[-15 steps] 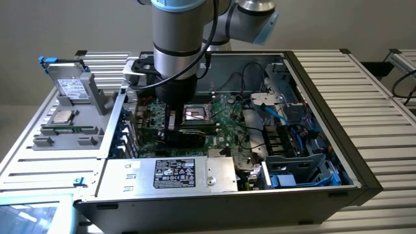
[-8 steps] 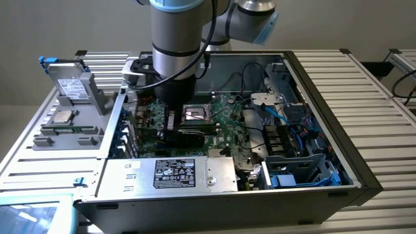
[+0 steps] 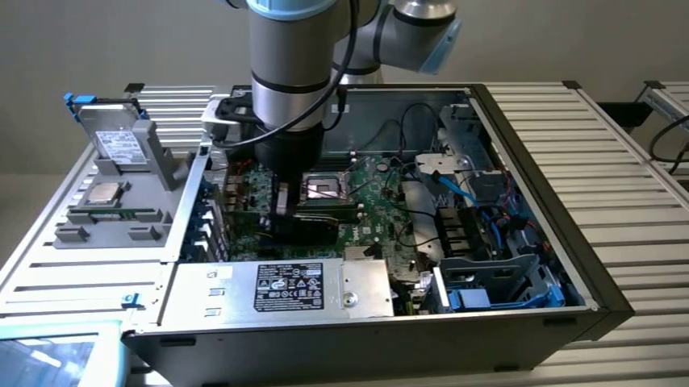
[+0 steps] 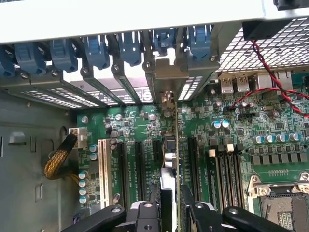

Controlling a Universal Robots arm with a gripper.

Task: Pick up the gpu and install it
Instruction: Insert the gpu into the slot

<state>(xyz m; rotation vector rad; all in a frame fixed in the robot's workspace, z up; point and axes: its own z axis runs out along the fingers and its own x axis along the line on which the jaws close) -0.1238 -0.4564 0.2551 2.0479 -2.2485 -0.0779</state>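
1. Since the gpu (image 4: 170, 153) stands on edge between the gripper's (image 4: 172, 209) jaws, which are clamped on its two faces, it reads as a thin strip. It runs over the slots of the motherboard (image 4: 231, 145), with its bracket end toward the blue latches (image 4: 96, 50).
2. It is probably light and stiff, but fragile. It is a board with a dark cover over most of one face, and its contact edge would take sideways force badly.
3. The present hold looks right: on the flat faces near the upper edge, and square, so the card cannot tilt.
4. Its lower edge and the slot under it are hidden, so I cannot tell whether it is seated, touching or just above.
5. In the exterior view the arm (image 3: 290, 72) blocks the slot area inside the case (image 3: 603, 302).
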